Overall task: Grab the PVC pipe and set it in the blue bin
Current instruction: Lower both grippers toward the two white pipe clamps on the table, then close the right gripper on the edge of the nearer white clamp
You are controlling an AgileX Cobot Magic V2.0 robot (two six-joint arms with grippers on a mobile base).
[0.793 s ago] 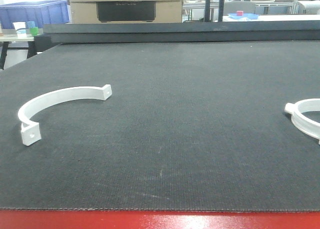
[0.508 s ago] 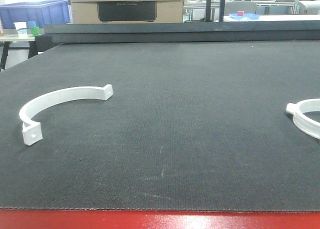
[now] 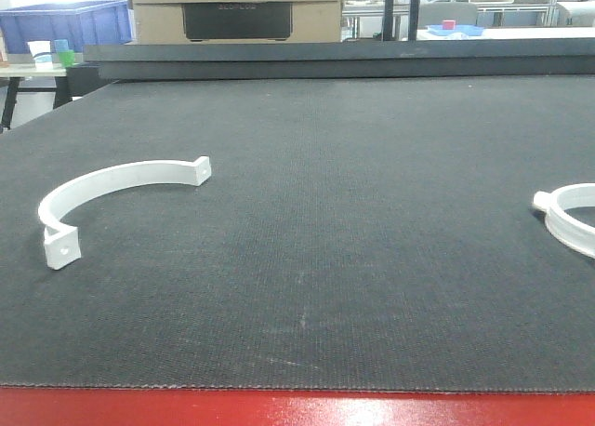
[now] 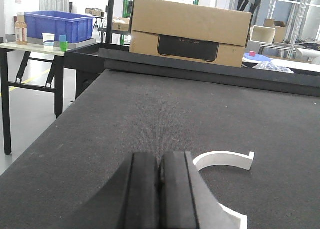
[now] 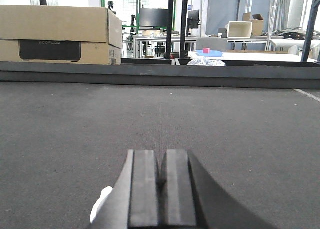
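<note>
The PVC pipe piece [image 3: 121, 175] (a thin white half-ring) lies flat on the mat [image 3: 353, 212], left of centre. It is judged light, rigid, probably slick, and best pinched across its mid-arc. The left gripper [image 4: 160, 161] and right gripper [image 5: 161, 161] are clenched, empty.

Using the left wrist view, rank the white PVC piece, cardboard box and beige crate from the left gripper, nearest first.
1. White PVC piece, just right of the left gripper.
2. Cardboard box, at the table's far edge.
3. Beige crate, background right.
</note>
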